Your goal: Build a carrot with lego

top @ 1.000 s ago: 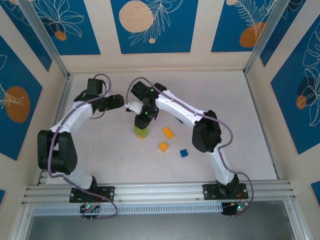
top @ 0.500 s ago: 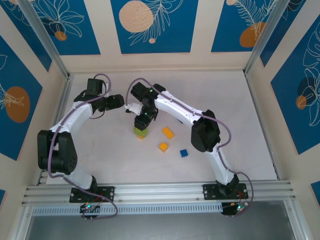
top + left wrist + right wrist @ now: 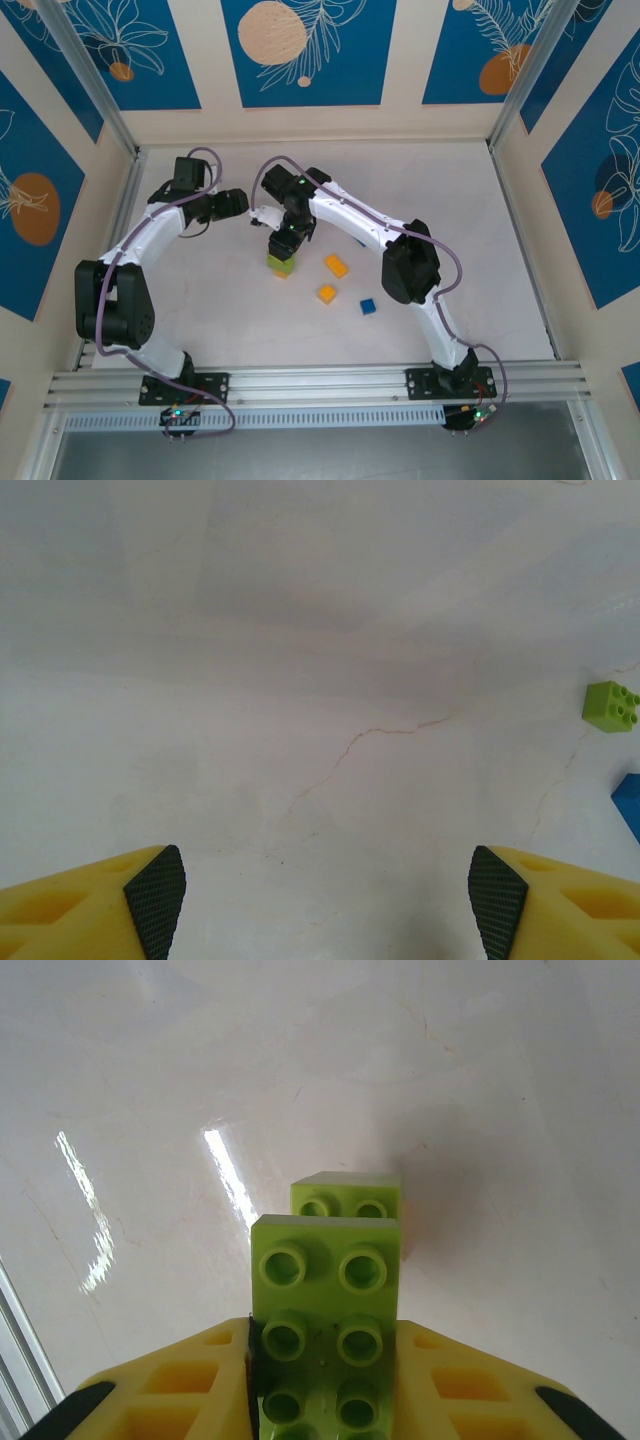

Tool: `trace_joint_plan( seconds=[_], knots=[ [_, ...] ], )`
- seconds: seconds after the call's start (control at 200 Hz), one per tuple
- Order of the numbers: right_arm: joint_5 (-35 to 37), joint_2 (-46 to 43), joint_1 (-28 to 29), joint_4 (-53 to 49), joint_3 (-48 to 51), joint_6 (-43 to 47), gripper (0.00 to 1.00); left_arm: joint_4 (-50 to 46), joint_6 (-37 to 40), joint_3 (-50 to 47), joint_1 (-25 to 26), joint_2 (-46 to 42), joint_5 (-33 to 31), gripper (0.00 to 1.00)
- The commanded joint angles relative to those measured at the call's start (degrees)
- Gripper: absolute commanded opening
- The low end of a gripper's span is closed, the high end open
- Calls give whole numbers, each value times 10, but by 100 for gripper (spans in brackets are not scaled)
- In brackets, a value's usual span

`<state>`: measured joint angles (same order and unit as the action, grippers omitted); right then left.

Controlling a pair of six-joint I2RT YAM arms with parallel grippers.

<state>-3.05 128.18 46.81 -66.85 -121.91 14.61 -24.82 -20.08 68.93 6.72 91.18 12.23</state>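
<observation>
— Whitish tabletop [image 3: 450, 200] is carrying everything. What is the right gripper [image 3: 325, 1385] doing?
— Clamping a lime green lego brick [image 3: 325, 1290] near the table's middle, with another lime brick [image 3: 347, 1198] lying just past it. Beside it, the left gripper [image 3: 325, 905] is hanging open, holding nothing.

The white surface [image 3: 200, 320] carries the plastic bricks near its middle. A long lime green studded brick [image 3: 325, 1300] sits between the fingers of the right tool [image 3: 284, 248], with a smaller lime green brick [image 3: 345, 1198] just beyond its far end. To their right lies a rectangular orange brick [image 3: 336, 265]. Nearer the arms lies a square orange brick [image 3: 326, 293], and right of that a small blue brick [image 3: 367, 306]. The left tool [image 3: 325, 905] hangs left of the right tool, its fingers spread over bare surface.
</observation>
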Motion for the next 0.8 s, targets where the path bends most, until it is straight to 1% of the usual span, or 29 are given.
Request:
trace_joint_plan(
  seconds=[0.0, 0.795],
  knots=[
    [-10, 19, -1, -3, -10, 7, 32, 6, -5, -1, -11, -3, 16, 77],
    [-15, 37, 5, -14, -11, 19, 32, 7, -5, -4, -12, -4, 17, 77]
  ],
)
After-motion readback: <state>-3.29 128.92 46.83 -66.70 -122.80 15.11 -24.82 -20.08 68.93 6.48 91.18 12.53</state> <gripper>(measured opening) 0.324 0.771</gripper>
